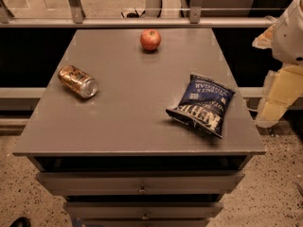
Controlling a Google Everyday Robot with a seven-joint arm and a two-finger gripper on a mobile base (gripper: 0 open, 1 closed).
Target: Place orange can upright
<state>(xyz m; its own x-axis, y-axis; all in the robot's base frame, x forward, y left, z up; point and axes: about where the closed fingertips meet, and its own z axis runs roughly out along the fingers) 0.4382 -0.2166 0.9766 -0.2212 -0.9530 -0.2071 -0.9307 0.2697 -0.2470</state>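
Observation:
The orange can (77, 81) lies on its side on the left part of the grey table top (137, 117), with its silver end facing front right. My arm and gripper (278, 100) hang at the right edge of the view, beside the table's right side and off its surface, far from the can. The gripper holds nothing that I can see.
A red apple (150, 39) stands at the back middle of the table. A dark blue chip bag (202, 104) lies at the front right. Drawers (142, 182) sit below the table front. A railing (142, 21) runs behind the table.

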